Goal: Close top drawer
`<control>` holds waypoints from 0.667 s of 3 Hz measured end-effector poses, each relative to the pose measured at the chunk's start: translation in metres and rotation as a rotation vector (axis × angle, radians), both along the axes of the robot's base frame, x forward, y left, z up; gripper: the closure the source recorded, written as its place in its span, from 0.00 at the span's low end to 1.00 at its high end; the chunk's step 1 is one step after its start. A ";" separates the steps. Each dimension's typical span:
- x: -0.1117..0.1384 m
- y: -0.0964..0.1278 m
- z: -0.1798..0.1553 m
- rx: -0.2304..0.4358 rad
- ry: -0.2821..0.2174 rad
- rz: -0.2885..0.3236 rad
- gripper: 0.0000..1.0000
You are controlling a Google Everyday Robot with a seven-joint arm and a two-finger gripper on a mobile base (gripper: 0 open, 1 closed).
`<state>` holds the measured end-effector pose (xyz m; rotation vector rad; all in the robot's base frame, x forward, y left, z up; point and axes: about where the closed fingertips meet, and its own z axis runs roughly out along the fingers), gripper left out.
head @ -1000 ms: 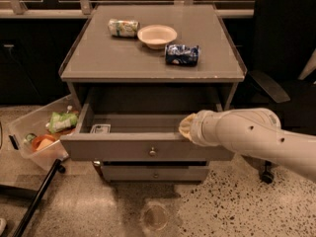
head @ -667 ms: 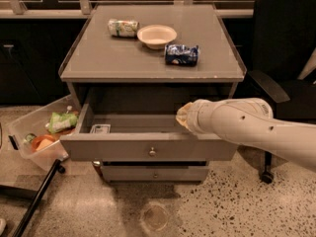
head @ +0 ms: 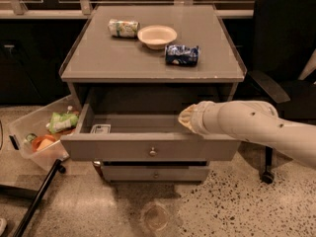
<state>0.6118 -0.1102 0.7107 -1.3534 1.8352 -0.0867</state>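
Observation:
The top drawer [head: 148, 147] of the grey cabinet stands pulled out, its flat front panel carrying a small round knob [head: 153, 152] at centre. A small flat object [head: 100, 129] lies inside at the left. My white arm reaches in from the right, and its end, the gripper [head: 186, 118], sits over the drawer's right part, just behind the front panel. The fingers are shut and point left. A second drawer front [head: 155, 173] with a knob shows below.
On the cabinet top [head: 98, 58] lie a green can [head: 123, 27], a white bowl [head: 157, 35] and a blue can [head: 182, 55]. A clear bin [head: 22, 132] with snacks stands on the floor at left. A black office chair [head: 281, 58] stands at right.
My arm has moved left and a little deeper over the drawer's right part. The drawer looks about as far out as before.

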 end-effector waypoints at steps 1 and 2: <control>-0.032 -0.015 -0.002 0.033 0.045 0.008 1.00; -0.069 -0.030 -0.002 0.052 0.082 0.001 1.00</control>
